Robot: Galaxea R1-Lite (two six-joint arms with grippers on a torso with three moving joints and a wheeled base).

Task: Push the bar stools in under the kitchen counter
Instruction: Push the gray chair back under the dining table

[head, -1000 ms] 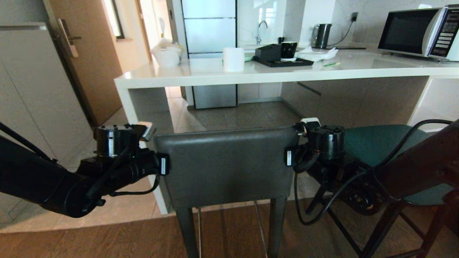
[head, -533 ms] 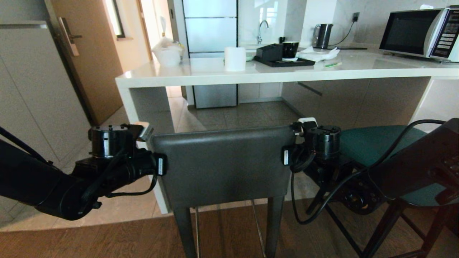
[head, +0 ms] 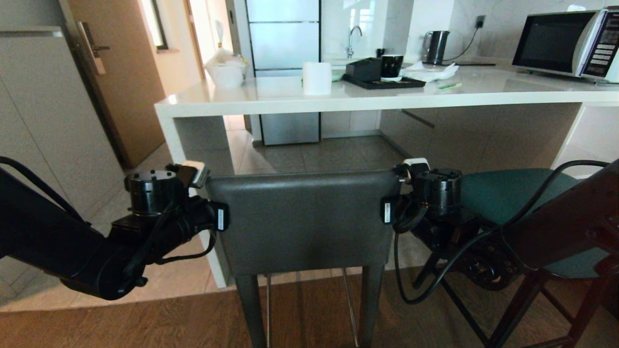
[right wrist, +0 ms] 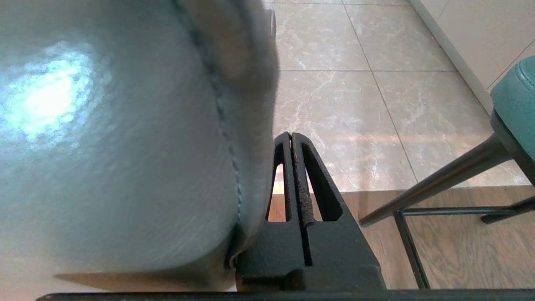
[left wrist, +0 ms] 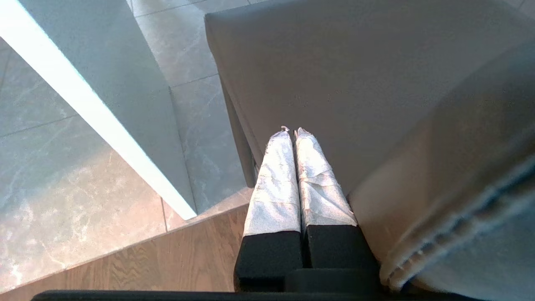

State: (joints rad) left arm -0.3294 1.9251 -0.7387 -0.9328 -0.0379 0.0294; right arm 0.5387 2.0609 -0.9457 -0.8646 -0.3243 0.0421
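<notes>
The dark grey stool (head: 304, 222) stands at centre frame, its back short of the white tabletop (head: 367, 96) edge. The left tool (left wrist: 292, 133) and right tool (right wrist: 291, 140), each with fingers pressed together and holding nothing, sit against the backrest's two sides. The teal stool (head: 508, 193) waits at right.

No legible text or labels.
</notes>
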